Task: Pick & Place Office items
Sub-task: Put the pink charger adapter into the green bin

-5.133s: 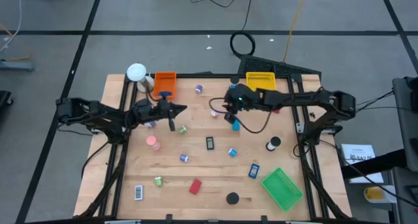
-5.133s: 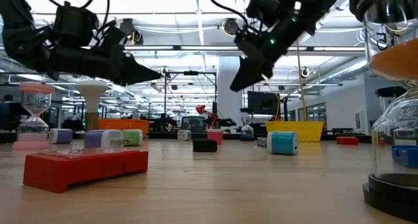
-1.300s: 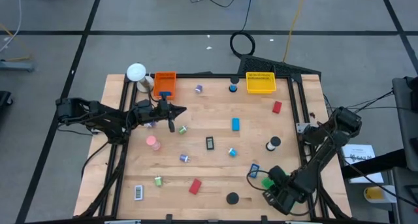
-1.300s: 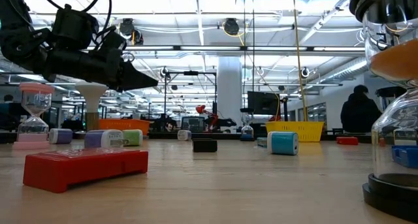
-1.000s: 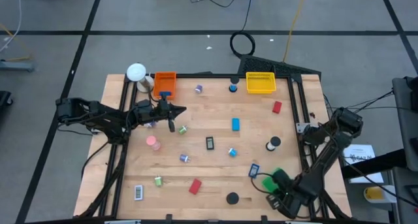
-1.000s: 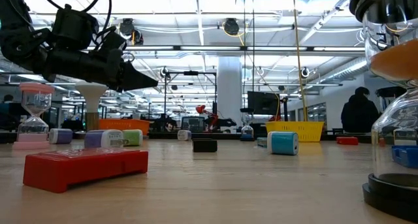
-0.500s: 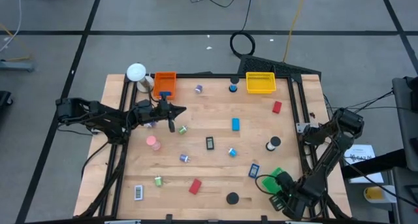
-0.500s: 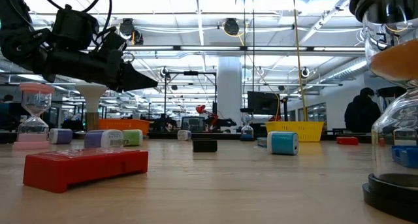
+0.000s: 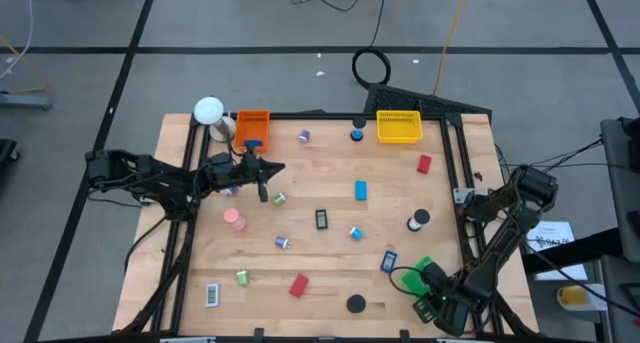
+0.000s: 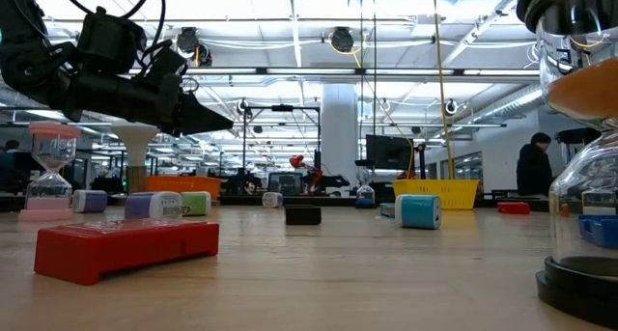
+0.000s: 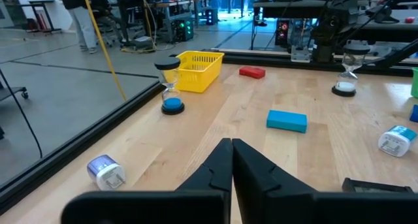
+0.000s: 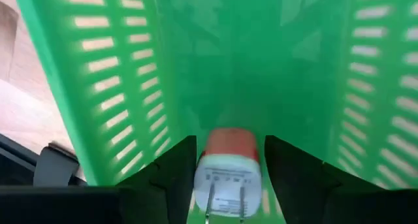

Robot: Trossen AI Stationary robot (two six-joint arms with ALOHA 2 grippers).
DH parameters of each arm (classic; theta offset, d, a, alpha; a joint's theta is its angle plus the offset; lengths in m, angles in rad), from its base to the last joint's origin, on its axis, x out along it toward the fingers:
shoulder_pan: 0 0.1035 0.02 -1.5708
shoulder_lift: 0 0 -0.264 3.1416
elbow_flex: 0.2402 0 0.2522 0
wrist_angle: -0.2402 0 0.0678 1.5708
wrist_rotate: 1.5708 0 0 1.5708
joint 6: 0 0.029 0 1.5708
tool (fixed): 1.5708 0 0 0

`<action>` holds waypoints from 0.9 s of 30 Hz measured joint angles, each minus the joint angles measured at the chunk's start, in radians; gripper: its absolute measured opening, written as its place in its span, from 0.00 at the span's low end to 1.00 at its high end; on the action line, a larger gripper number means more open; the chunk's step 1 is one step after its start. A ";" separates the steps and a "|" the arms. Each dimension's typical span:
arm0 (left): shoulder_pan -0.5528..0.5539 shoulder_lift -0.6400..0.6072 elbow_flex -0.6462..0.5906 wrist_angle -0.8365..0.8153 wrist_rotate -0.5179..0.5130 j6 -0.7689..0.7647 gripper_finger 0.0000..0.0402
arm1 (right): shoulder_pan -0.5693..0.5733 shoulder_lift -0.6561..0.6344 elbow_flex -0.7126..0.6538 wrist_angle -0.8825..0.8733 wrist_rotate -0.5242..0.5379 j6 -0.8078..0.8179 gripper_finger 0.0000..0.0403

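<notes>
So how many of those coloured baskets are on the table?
3: an orange basket at the overhead view's top left, a yellow basket at top right, and a green basket at bottom right, mostly hidden.

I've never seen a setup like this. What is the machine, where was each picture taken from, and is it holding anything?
It is a robot with two dark arms at a wooden table. One picture looks straight down from above, one looks level across the tabletop, and two come from cameras on the arms' wrists.

Small office items lie scattered on the wood, such as a blue rectangle and a red rectangle. An orange tray and a yellow tray stand at the far edge.

The left gripper hangs shut and empty above the table. The right gripper reaches into the green tray with a small red-and-white piece.
</notes>
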 joint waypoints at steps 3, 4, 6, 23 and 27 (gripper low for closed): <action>0.000 0.000 0.000 0.000 0.000 0.000 0.01 | 0.000 -0.020 0.000 0.000 0.000 -0.009 0.47; 0.000 0.000 0.000 0.000 0.000 0.000 0.02 | 0.000 -0.031 0.000 -0.004 0.000 -0.010 0.47; 0.000 0.000 0.000 0.000 0.000 0.000 0.04 | 0.000 -0.052 0.000 -0.017 0.001 -0.010 0.47; 0.000 0.000 0.000 0.000 0.000 -0.001 0.03 | 0.000 -0.088 0.000 -0.038 -0.015 -0.067 0.25; 0.000 0.000 0.000 0.000 0.000 -0.001 0.06 | -0.008 -0.089 0.000 -0.044 -0.052 -0.070 0.20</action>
